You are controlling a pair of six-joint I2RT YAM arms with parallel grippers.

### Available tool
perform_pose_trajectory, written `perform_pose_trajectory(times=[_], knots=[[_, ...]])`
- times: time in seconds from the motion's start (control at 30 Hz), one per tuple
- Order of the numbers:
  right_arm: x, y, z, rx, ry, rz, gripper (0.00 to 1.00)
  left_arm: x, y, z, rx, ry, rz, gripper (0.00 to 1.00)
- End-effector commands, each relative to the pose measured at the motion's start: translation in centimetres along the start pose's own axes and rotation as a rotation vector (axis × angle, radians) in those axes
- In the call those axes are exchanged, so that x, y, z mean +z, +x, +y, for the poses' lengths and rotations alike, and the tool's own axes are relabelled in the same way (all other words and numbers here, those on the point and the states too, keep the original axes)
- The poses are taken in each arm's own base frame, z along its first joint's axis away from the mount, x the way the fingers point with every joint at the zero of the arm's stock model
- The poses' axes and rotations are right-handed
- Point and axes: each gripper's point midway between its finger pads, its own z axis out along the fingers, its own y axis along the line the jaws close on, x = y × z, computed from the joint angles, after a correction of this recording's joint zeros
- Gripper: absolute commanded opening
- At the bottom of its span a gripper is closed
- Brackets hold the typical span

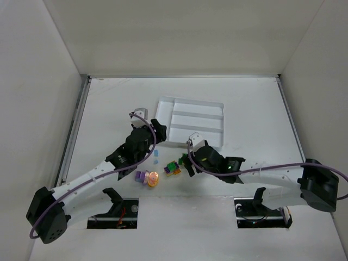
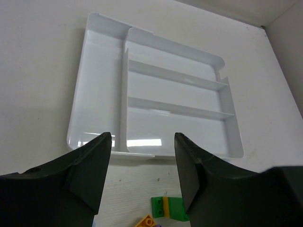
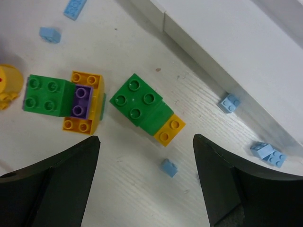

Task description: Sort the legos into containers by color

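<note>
The white divided tray (image 1: 196, 130) lies at mid-table; its compartments hold no bricks in the left wrist view (image 2: 175, 94). My left gripper (image 1: 156, 130) is open and empty at the tray's near left corner, above the table (image 2: 142, 142). My right gripper (image 1: 187, 162) is open and empty over the bricks (image 3: 147, 142). Between its fingers lie a green brick joined to a yellow one (image 3: 142, 106) and a tiny light blue brick (image 3: 168, 167). A green, purple and orange cluster (image 3: 66, 99) sits to its left. A purple brick (image 1: 140, 175) and a round orange brick (image 1: 153, 178) lie nearer the arm bases.
More tiny light blue bricks lie along the tray's near wall (image 3: 229, 102) (image 3: 267, 152) and further left (image 3: 49, 34). The tray wall (image 3: 213, 52) stands just beyond the right gripper. White walls enclose the table on three sides.
</note>
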Motion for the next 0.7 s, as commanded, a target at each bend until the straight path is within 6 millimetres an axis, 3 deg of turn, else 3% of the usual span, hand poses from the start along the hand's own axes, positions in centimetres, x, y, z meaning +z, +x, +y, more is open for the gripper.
perform_pose_trajectory(times=[0.0, 0.47, 0.67], knots=[[1.0, -1.3, -0.2, -0.057, 0.016, -0.005, 0.85, 0.3, -2.0, -1.2, -0.042, 0.073, -0.043, 0.54], [3.8, -2.7, 0.1, -0.092, -0.052, 0.013, 0.81, 0.7, -2.1, -0.2, -0.098, 0.104, -0.025, 0.56], [5.4, -2.1, 0.6, -0.084, -0.067, 0.055, 0.68, 0.5, -2.3, 0.2, -0.119, 0.119, -0.031, 0.56]])
